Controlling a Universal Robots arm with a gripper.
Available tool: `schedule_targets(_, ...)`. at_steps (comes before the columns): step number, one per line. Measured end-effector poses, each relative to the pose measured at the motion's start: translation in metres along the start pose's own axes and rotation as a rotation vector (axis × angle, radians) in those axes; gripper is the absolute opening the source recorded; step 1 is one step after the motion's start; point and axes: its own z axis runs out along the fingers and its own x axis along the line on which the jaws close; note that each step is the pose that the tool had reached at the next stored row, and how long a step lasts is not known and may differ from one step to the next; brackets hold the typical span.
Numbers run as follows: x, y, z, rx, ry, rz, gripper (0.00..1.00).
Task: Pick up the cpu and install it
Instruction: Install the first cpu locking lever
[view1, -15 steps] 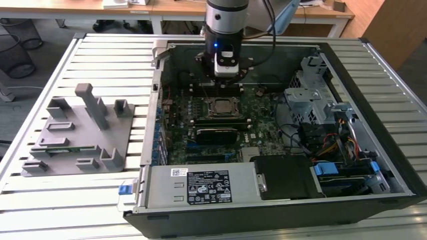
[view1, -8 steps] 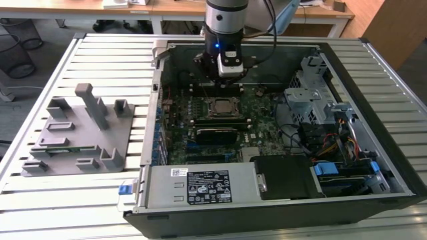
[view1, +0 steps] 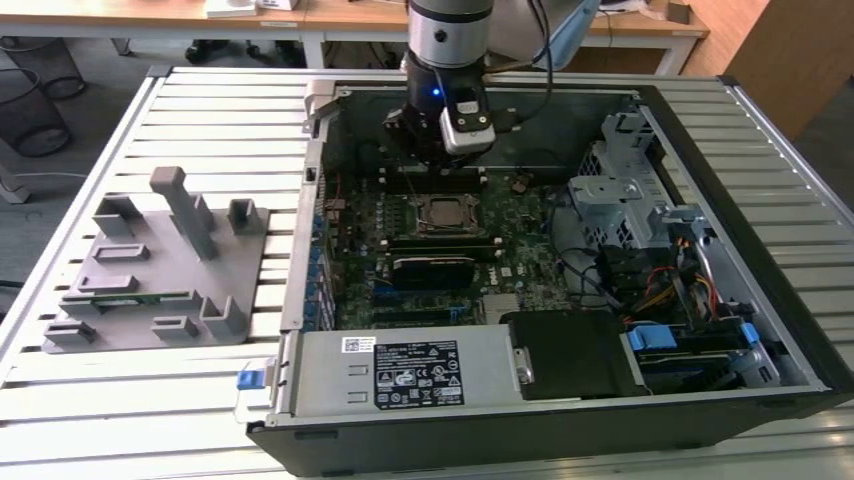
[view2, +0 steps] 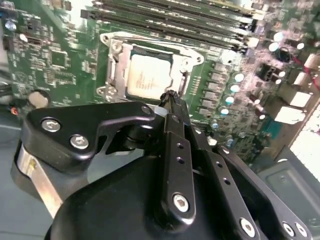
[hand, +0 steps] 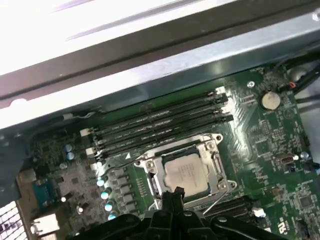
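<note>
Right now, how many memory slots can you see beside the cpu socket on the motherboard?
4. The memory slots lie side by side as long dark parallel strips, between the socket holding the cpu and the case wall. The gripper may hide other parts.

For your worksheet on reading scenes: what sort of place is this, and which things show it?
Probably a robotics lab or workshop: an open computer case lies on a slatted metal table, beside a grey parts fixture, with desks behind.

Evenly daylit in the exterior view, blown out to white glare beyond the gripper (hand: 172, 192) on the case wall (hand: 150, 75), softly blurred on near black links.
</note>
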Motion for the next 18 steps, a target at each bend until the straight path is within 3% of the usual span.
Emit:
schedule_targets(4,0.0111,-0.0037,0.0001,-0.0001,-0.0001,-0.007,0.11)
schedule_targets(11,0.0128,-0.0043,0.001,-0.0015,-0.0005,-0.107,0.11)
schedule_targets(15,0.0189,-0.0062,0.0016,-0.0407,0.008,-0.11,0.11)
schedule_targets(16,0.0204,-0.0067,0.0016,-0.0458,0.0094,-0.111,0.11)
schedule_targets(18,0.0225,-0.0074,0.0017,-0.0462,0.0095,-0.122,0.11)
